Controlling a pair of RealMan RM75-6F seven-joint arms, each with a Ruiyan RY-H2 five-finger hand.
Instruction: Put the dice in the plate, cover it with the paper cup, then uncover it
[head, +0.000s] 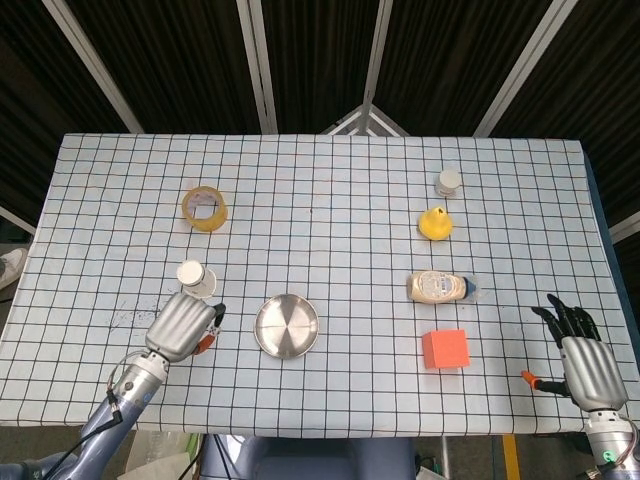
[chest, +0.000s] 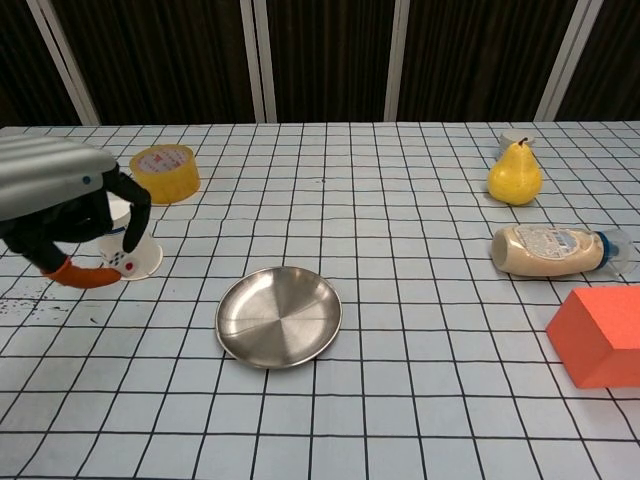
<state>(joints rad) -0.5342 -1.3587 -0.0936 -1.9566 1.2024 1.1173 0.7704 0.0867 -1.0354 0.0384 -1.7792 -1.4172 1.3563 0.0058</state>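
Observation:
My left hand (head: 183, 325) hangs above the table just left of the steel plate (head: 258, 327), raised in front of the paper cup (head: 195, 277). In the chest view this left hand (chest: 62, 215) pinches a small white die with dots (chest: 123, 262) between its orange-tipped thumb and its fingers. The overturned paper cup (chest: 146, 256) is half hidden behind the hand. The plate (chest: 228, 318) lies bare of objects at the table's front centre. My right hand (head: 580, 355) hovers at the front right edge with fingers spread and nothing in it.
A yellow tape roll (chest: 165, 172) stands at the back left. On the right are a yellow pear (chest: 515, 174), a lying sauce bottle (chest: 548, 249), an orange block (chest: 600, 335) and a small white container (head: 448, 181).

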